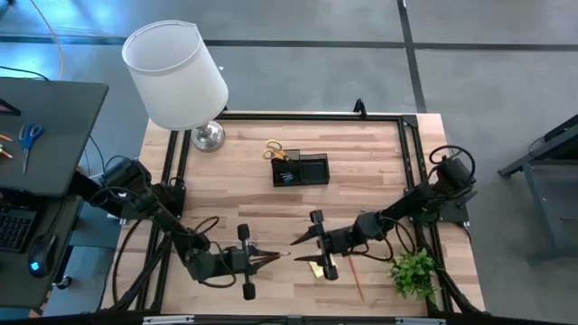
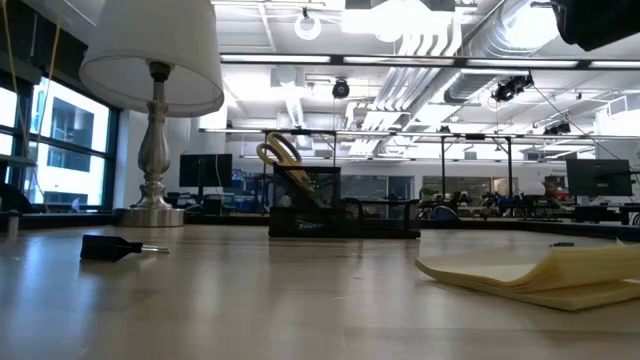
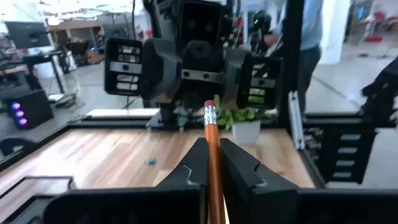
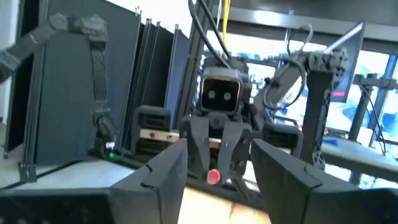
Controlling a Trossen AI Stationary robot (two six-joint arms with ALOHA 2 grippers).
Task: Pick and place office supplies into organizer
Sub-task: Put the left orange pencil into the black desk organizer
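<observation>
The left gripper (image 1: pixel 271 258) is clamped tight on an orange pencil (image 3: pixel 212 149), a slim wooden stick with a metal ferrule and pink eraser tip pointing at the other arm. Facing it, just to the right, the right gripper (image 1: pixel 302 239) has its two dark, angular fingers (image 4: pixel 160 171) spread apart, nothing between them. Both hover over the near part of the pale wood-plank table (image 1: pixel 361 153). Just beside the right gripper lies a yellow sticky-note pad (image 2: pixel 555 275), its top sheets curling, and another orange pencil (image 1: pixel 358 278) on the boards to its right. A tiny blue eraser (image 3: pixel 150 162) sits alone on the wood. Farther back, mid-table, stands the black mesh organizer (image 1: pixel 301 171), with yellow-handled scissors (image 1: pixel 274 152) sticking up at its left end. A small black binder clip (image 2: pixel 112 247) lies well to the left. No readable writing anywhere.
</observation>
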